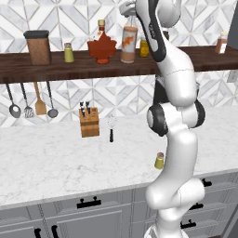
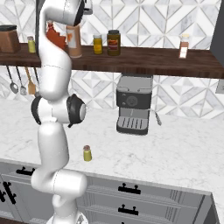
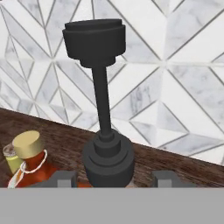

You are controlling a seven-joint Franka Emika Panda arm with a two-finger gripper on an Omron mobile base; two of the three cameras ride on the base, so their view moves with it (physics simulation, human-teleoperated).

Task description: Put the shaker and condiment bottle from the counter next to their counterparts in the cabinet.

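Your pincer [image 3: 112,177] is clamped on the condiment bottle [image 1: 128,44], which stands on the cabinet [image 1: 56,69] just beside the maple-leaf bottle [image 1: 102,46]. Make sure its base sits flat on the plank before letting go, then lift straight up, clear of the black spout [image 3: 101,78]. The shaker [image 1: 159,161] waits on the counter [image 1: 56,158], well below the maple-leaf bottle.

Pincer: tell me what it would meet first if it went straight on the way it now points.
The pincer sits around the condiment bottle, its black pour spout rising between the tips. Going straight on, it would likely push against that bottle first; behind lie the dark shelf and tiled wall, though depth is unclear.
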